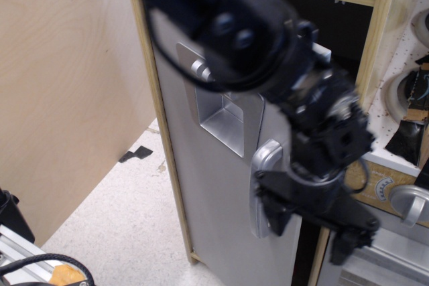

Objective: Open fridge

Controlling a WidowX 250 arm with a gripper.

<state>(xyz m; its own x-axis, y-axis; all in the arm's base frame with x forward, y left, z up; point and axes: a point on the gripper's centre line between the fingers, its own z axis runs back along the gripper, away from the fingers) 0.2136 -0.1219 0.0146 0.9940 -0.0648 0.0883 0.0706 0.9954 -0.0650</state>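
Note:
The fridge has a light-wood frame (159,140) and a matte grey door (208,199) that stands partly swung out, with the dark inside (342,31) showing behind it. The recessed silver dispenser panel (226,124) and the silver bar handle (261,189) are on the door. My black gripper (308,229) hangs at the door's free edge, just right of the handle's lower part. Its fingers are spread and hold nothing. The arm covers the top of the door and is blurred.
A large plywood panel (67,85) stands at the left. The speckled floor (127,226) lies below. At the lower right is the smaller grey oven door with a round knob (409,202), and a white pegboard shelf (402,98) is above it.

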